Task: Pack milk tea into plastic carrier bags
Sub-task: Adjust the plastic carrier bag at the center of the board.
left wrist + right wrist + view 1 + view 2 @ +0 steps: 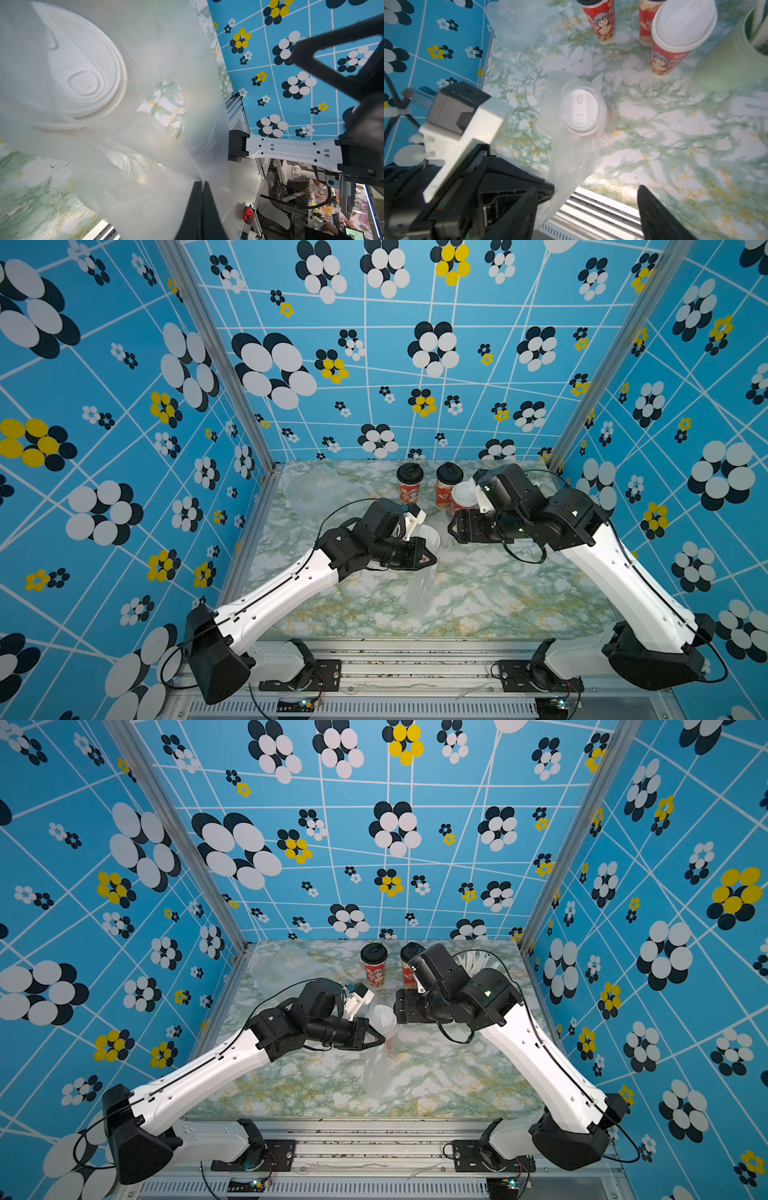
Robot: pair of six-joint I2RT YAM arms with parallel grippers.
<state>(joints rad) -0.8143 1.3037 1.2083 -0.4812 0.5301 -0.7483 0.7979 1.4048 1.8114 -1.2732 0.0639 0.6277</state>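
A white-lidded milk tea cup [580,112] stands inside a clear plastic carrier bag [419,597] at mid table; its lid [83,72] shows through the film. My left gripper [201,182] is shut on the bag's edge [145,145] beside that cup, as both top views also show [380,1040]. My right gripper [586,190] hangs open above the bagged cup with nothing between its fingers. Two black-lidded milk tea cups [410,483] [449,485] and another white-lidded one [463,497] stand at the back.
A second clear bag [519,27] lies crumpled at the back left of the marble table [519,593]. A pale green cup [733,58] of white straws [473,961] stands at the back right, partly behind my right arm. Patterned walls close in three sides.
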